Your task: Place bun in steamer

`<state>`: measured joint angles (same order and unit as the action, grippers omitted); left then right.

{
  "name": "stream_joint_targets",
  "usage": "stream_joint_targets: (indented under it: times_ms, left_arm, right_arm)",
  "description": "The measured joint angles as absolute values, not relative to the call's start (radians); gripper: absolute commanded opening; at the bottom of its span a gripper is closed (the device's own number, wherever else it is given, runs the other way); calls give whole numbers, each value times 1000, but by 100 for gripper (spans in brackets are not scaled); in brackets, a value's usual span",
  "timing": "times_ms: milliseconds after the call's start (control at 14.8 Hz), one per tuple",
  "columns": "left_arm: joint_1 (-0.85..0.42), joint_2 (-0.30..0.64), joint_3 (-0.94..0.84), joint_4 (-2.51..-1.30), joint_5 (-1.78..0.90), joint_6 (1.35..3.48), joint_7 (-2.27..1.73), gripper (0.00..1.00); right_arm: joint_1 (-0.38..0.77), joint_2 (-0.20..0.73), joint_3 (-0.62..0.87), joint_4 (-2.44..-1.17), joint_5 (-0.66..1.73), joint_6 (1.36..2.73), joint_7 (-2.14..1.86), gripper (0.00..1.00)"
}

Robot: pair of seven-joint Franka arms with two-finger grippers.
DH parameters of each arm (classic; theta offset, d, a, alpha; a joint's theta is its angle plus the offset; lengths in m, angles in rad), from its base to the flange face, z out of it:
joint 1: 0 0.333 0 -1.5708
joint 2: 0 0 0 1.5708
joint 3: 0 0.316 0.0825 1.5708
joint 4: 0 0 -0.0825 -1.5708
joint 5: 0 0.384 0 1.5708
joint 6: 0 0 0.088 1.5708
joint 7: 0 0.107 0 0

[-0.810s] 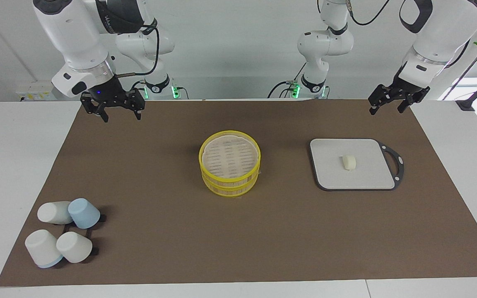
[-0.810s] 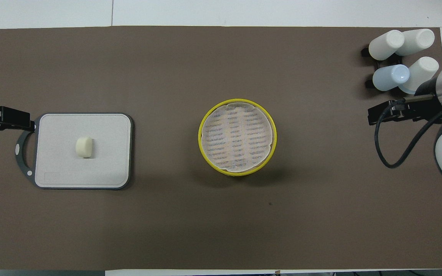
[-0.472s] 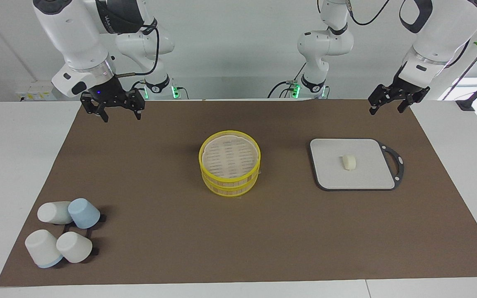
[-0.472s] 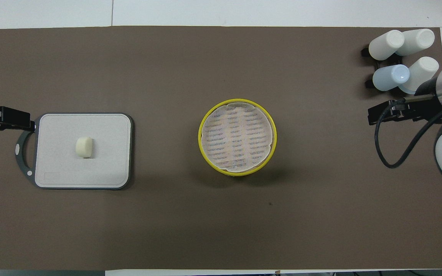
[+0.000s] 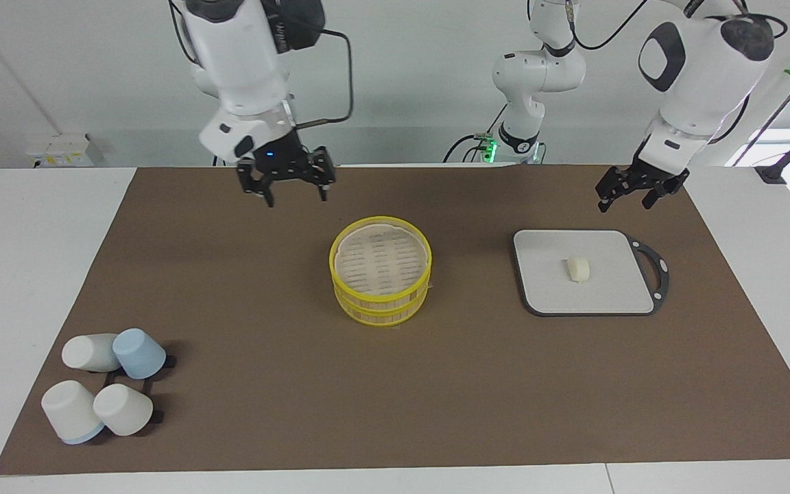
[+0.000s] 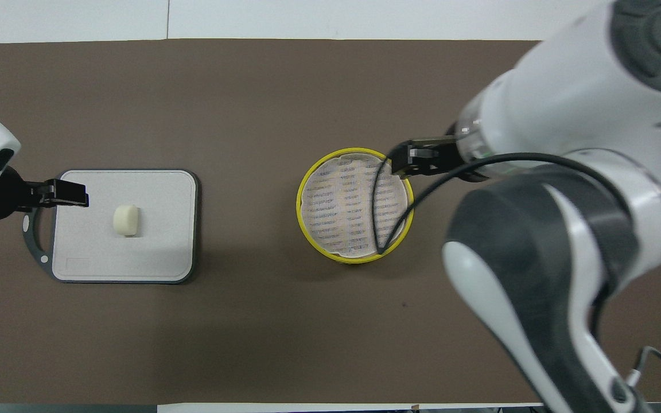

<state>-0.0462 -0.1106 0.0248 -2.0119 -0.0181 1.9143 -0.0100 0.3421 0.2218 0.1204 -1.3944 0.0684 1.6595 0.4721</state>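
The bun [image 5: 578,268] [image 6: 125,220], a small cream lump, lies in the middle of the grey board [image 5: 546,295] [image 6: 135,258]. The steamer [image 5: 381,300] [image 6: 298,205], a yellow-rimmed bamboo basket with a slatted floor, stands at the mat's centre with no lid on it and nothing inside. My right gripper [image 5: 293,195] [image 6: 399,160] hangs open in the air over the steamer's rim toward the right arm's end, touching nothing. My left gripper [image 5: 625,201] [image 6: 81,195] hangs open over the handle end of the board, apart from the bun.
Several white and blue cups [image 5: 103,384] lie tipped on a black rack at the right arm's end, farther from the robots than the steamer; the right arm covers them in the overhead view. The board's black handle [image 5: 657,267] points toward the left arm's end.
The right arm has swung from its end of the table to the steamer. The left gripper has shifted a little toward the board. Bun and steamer have not moved.
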Motion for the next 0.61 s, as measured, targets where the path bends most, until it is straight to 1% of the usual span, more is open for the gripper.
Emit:
stream_joint_targets:
  times_ms: [135, 270, 405, 607]
  left_arm:
    - [-46, -104, 25, -2141, -18, 2043, 16, 100]
    - [-46, -84, 25, -2255, -18, 2190, 26, 100]
    - [-46, -52, 25, -2330, -18, 2310, 30, 100]
    - [-48, 8, 20, -2361, -18, 2418, 30, 100]
  right_arm:
    - [469, 344, 122, -1305, 25, 1720, 604, 100]
    - [559, 421, 121, -1279, -22, 1794, 682, 100]
    - [584, 449, 121, -1299, -31, 1840, 695, 100]
    - [596, 452, 121, -1398, -45, 1929, 691, 100]
